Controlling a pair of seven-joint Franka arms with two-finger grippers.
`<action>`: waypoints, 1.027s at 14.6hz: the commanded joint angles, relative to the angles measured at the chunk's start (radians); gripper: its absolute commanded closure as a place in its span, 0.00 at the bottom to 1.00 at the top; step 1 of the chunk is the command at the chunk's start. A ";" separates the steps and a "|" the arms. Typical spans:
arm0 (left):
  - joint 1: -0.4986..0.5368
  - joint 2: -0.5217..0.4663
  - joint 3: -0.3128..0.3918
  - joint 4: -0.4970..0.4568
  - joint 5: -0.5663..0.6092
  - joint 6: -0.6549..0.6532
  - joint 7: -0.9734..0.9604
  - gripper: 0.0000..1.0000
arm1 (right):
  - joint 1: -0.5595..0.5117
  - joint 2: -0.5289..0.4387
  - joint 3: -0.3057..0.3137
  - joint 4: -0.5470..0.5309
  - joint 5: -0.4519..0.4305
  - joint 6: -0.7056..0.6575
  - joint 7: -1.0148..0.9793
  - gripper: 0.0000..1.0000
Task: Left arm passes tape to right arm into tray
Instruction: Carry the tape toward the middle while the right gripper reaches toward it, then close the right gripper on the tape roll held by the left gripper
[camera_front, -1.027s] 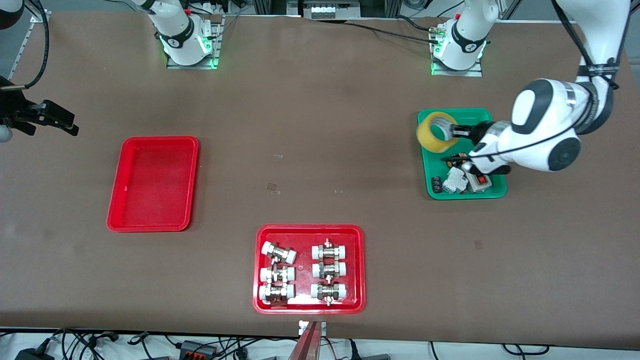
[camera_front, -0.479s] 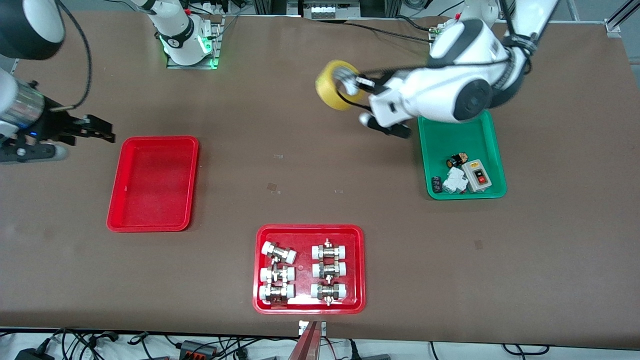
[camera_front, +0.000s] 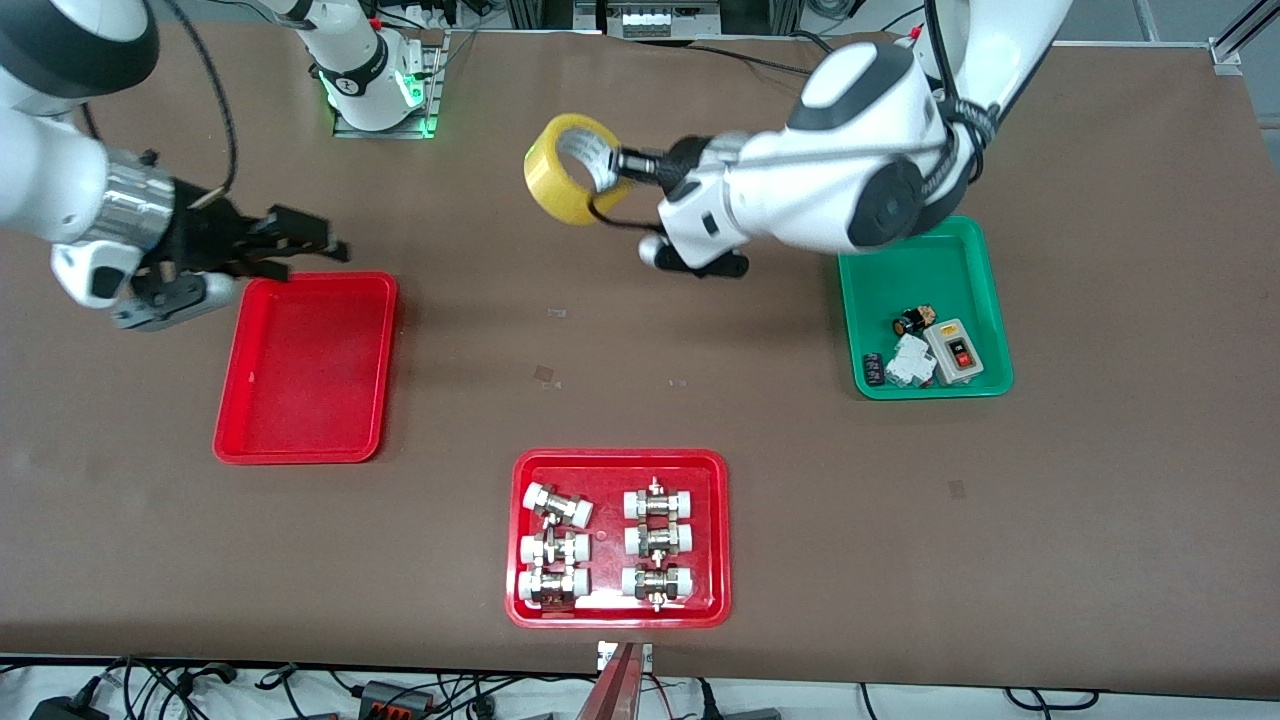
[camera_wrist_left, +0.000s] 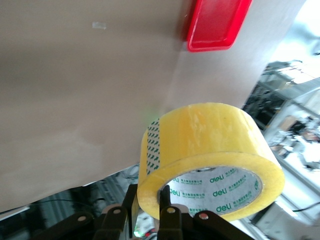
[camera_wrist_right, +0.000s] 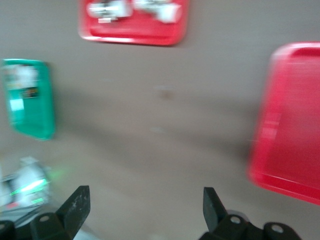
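Now my left gripper (camera_front: 618, 160), clamped on the tape (camera_front: 566, 168), has swung from the green tray (camera_front: 975, 235) to mid-table; the right gripper (camera_front: 305, 240), jaws apart, closes in from near the empty red tray — handover's imminent.

Tape (camera_front: 565, 168) glossy translucent plastic; tray (camera_front: 305, 368) smooth shiny plastic; table (camera_front: 640, 330) matt.

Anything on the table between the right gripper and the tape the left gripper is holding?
Nothing: front view shows bare brown table between the right gripper and the tape held by the left gripper.
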 joint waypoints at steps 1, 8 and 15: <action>0.006 0.027 -0.005 0.041 -0.036 -0.005 0.012 1.00 | 0.062 0.012 -0.008 0.033 0.212 0.030 0.058 0.00; 0.045 0.024 -0.005 0.037 -0.035 -0.010 0.024 1.00 | 0.255 0.037 -0.008 0.028 0.320 0.197 0.135 0.00; 0.054 0.021 -0.005 0.035 -0.038 -0.021 0.043 1.00 | 0.293 0.069 -0.008 0.023 0.331 0.202 0.142 0.00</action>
